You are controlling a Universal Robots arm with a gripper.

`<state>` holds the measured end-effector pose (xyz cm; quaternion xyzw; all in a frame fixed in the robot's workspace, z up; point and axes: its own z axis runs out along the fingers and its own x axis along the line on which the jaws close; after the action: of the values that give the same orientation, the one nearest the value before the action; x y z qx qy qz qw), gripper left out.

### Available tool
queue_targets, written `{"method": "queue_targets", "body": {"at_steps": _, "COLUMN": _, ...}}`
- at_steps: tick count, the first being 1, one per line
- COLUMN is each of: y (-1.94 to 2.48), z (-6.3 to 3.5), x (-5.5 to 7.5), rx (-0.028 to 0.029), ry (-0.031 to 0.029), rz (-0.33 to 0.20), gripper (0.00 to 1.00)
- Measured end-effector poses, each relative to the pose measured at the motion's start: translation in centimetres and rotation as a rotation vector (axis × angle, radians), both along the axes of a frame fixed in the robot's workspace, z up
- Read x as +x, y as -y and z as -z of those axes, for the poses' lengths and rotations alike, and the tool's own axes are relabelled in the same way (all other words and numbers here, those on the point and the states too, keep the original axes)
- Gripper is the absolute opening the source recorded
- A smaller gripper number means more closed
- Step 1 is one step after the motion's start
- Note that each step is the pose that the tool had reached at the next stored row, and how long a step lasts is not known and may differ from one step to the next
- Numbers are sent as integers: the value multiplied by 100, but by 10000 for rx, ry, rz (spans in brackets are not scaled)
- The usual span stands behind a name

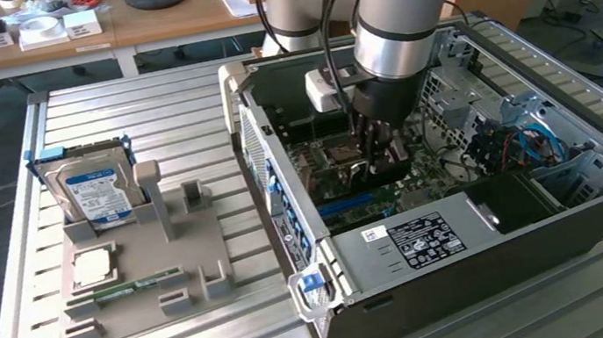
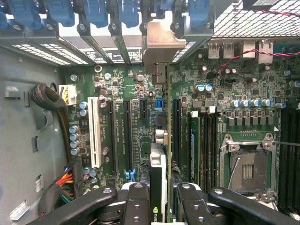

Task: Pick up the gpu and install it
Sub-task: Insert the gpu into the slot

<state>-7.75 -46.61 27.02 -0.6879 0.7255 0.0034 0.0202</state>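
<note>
Gpu [image 2: 158, 168] stands edge-on between the gripper's [image 2: 161, 199] part-closed fingers [image 2: 136, 204], which clamp both faces. Its silver bracket [image 2: 159, 44] sits by the case's rear slot covers. The arm [image 1: 404, 13] drops almost vertically into the open computer case [image 1: 469, 261], holding the gpu over the motherboard [image 2: 126, 89]. Black slots and a white slot [image 2: 94, 131] flank it, with the CPU socket [image 2: 246, 171] near. A hard drive [image 1: 98, 193] stands outside on the exterior view's left.

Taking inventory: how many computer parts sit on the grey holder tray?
3: the hard drive propped at its far end, the processor chip flat mid-tray, the memory stick on edge nearer the camera. None seems hidden.
</note>
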Motion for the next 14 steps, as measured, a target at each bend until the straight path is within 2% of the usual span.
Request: {"method": "queue_targets", "body": {"at_steps": 14, "y": 0, "z": 0, "x": -60, "rx": 0, "ry": 4, "rz": 1, "gripper": 27}}
